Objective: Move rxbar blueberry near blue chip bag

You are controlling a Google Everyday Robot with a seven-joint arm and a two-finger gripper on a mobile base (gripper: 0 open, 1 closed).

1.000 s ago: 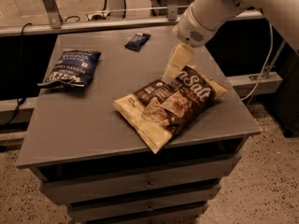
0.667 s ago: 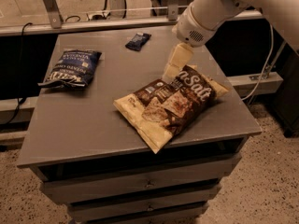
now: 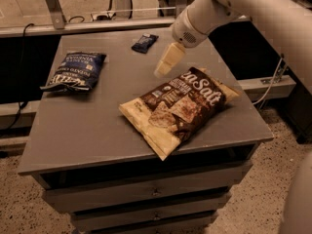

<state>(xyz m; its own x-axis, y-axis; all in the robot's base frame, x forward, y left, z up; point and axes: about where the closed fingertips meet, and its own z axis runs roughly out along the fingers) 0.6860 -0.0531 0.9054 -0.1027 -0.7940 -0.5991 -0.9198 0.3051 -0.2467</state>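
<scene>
Gripper (image 3: 162, 67): upper centre of frame, hanging over the table (image 3: 83, 130); whether it is spread or pressed together, I cannot tell.
Rxbar blueberry (image 3: 144, 42): lying flat by the far edge, up-left of the gripper.
Blue chip bag (image 3: 74, 71): upper left, well apart from the bar.
Brown chip bag (image 3: 178, 106): centre, just below the gripper.

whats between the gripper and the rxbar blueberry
Nothing: the camera view shows only bare table between the gripper, hanging above the table's middle, and the rxbar blueberry near the far edge.
</scene>
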